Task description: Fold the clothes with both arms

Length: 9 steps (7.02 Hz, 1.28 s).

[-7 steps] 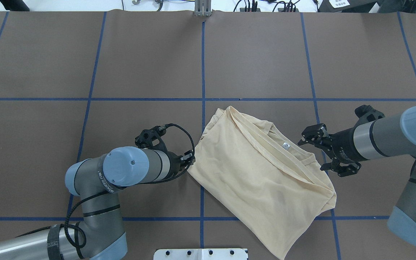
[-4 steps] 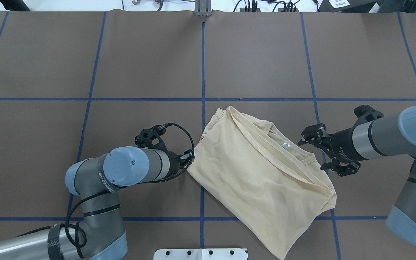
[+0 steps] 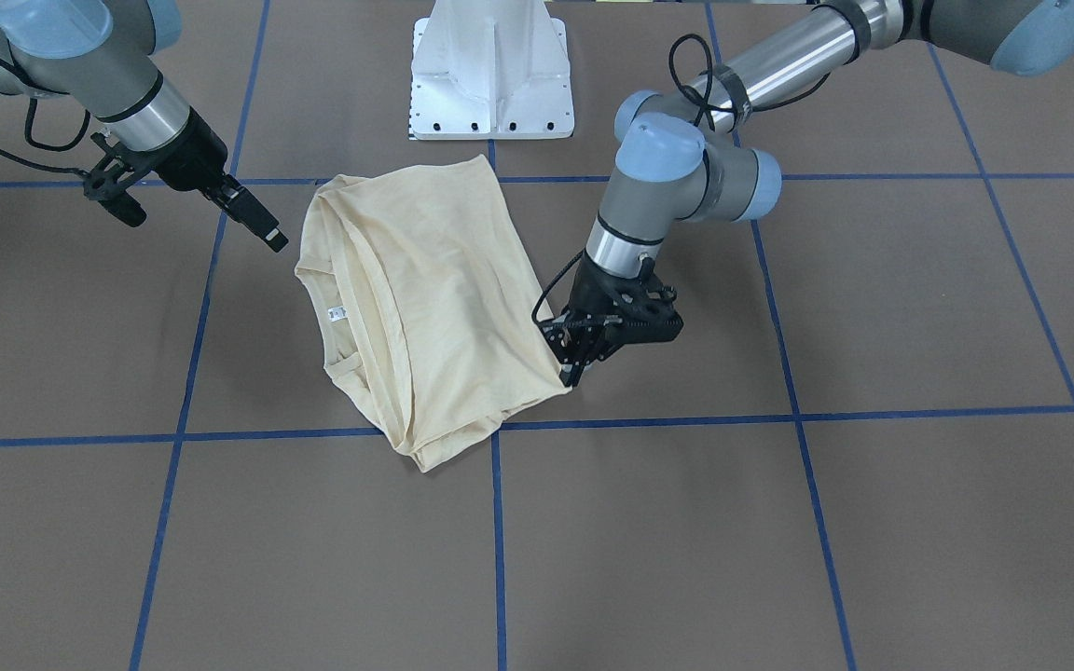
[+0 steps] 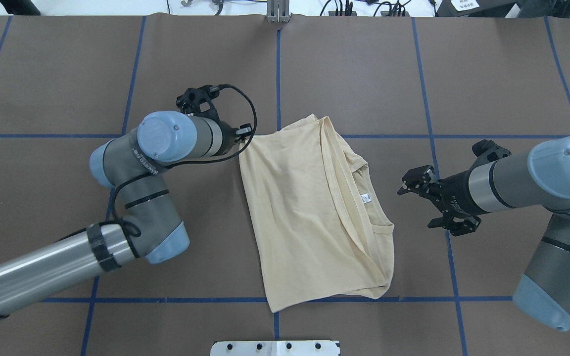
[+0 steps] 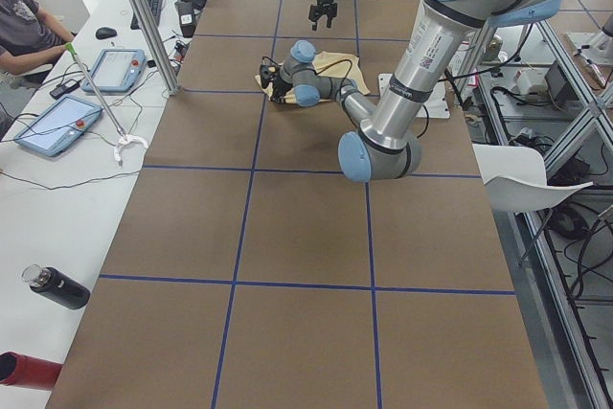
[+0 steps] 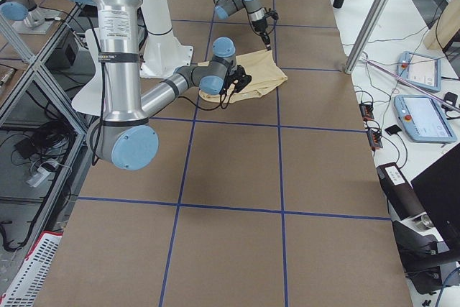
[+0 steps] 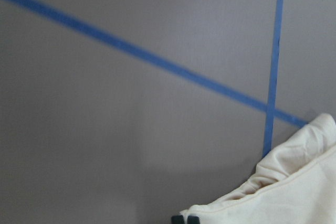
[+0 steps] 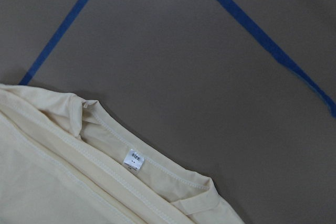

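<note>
Cream shirt (image 4: 305, 212) in left gripper (image 3: 571, 371); right gripper (image 4: 414, 207) spread.

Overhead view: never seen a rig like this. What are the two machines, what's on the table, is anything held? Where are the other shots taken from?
Those are two jointed robot arms, the left arm and the right arm, each ending in a two-finger pincer. The overhead camera sits behind the robot. The front-facing one looks back at it, so the sides swap. Two more cameras stand at the table's ends, and one rides on each wrist. On the brown table lies one cream T-shirt, partly folded, with its neck label showing. The left pincer is shut on the shirt's far left corner; the left wrist view shows fabric at its fingertips. The right pincer hangs open beside the collar, clear of the shirt.
</note>
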Each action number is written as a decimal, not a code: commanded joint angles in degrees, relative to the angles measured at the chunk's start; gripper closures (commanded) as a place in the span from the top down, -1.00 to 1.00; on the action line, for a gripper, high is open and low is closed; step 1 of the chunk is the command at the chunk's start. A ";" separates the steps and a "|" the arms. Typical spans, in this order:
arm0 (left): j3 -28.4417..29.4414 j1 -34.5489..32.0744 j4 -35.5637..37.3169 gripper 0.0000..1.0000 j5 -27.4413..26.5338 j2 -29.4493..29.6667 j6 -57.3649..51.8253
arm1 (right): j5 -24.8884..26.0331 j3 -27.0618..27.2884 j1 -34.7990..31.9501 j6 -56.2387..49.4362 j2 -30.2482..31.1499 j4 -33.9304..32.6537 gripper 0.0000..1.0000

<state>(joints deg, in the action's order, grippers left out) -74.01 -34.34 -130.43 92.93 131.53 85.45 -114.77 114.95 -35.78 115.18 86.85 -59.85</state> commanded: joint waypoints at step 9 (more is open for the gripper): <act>-14.93 -6.26 -1.49 0.09 9.20 -10.68 -6.70 | 20.00 -6.58 22.13 0.75 -22.53 -26.98 0.52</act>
<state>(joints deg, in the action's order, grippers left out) -88.12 -40.60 -132.28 102.05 121.29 78.69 -97.82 108.47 -17.41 115.47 64.45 -84.49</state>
